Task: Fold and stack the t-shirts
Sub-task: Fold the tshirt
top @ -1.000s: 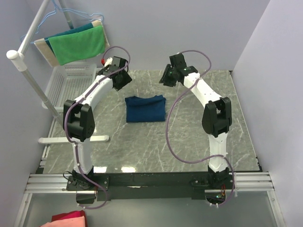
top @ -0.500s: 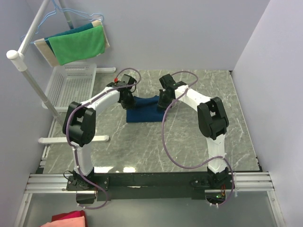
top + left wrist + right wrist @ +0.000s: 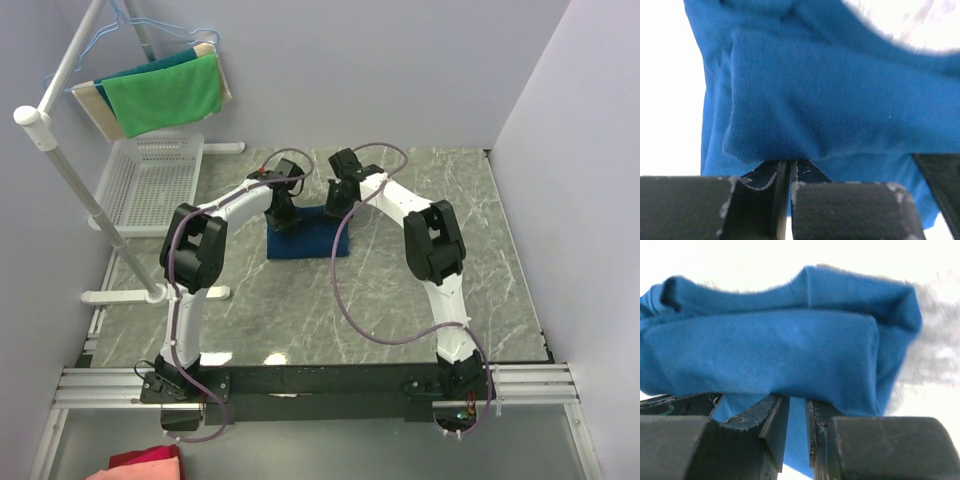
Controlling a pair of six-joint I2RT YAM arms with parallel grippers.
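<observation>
A navy blue t-shirt (image 3: 310, 240) lies folded on the marble table, a little behind its middle. Both grippers are down on the shirt's far edge. My left gripper (image 3: 283, 213) is at the far left corner. In the left wrist view its jaws (image 3: 788, 162) are pressed almost together, with a fold of the t-shirt (image 3: 830, 100) bunched over their tips. My right gripper (image 3: 340, 205) is at the far right corner. In the right wrist view its jaws (image 3: 797, 397) stand a narrow gap apart, with a thick fold of the t-shirt (image 3: 765, 345) lying over the tips.
A white slatted basket (image 3: 150, 180) stands at the back left. Above it a green towel (image 3: 165, 95) hangs on a white rack, whose pole (image 3: 85, 200) slants down to a foot bar (image 3: 150, 295). A red and pink cloth (image 3: 140, 465) lies below the table's near-left corner.
Both arms have come down and inward from above the back of the table onto the shirt's far edge. Both pairs of jaws have narrowed.
</observation>
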